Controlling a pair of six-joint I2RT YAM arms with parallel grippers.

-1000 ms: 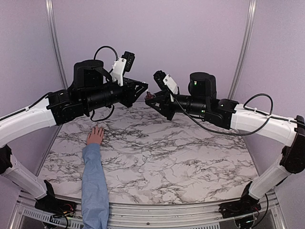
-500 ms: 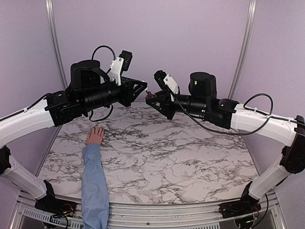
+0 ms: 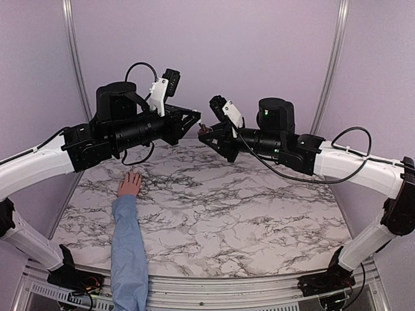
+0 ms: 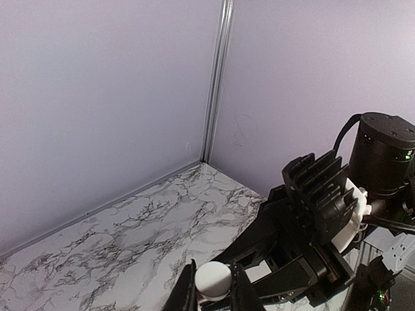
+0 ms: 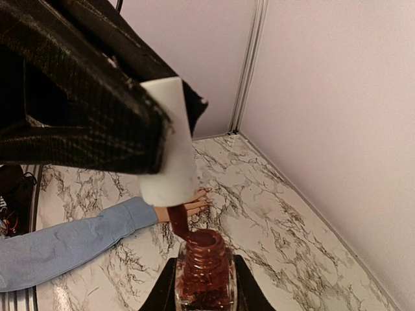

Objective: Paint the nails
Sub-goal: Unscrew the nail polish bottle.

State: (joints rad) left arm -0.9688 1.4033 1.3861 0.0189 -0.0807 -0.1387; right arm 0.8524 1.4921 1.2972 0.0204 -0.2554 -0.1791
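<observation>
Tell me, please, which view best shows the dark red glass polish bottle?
The right wrist view: the dark red glass polish bottle sits close, threaded neck clear. Top external shows a speck; left wrist shows only its white cylindrical cap.

A hand (image 3: 130, 184) lies flat on the desk (image 3: 259, 214) at its left, under the left arm, with the forearm (image 3: 128, 246) stretching to the near edge. Above the desk's far middle, the left fingers (image 4: 187, 295) hold a cap (image 5: 170, 142) over the bottle (image 5: 204, 269) between the right fingers (image 5: 245, 290). The brush (image 5: 178, 220) reaches down to its neck.
</observation>
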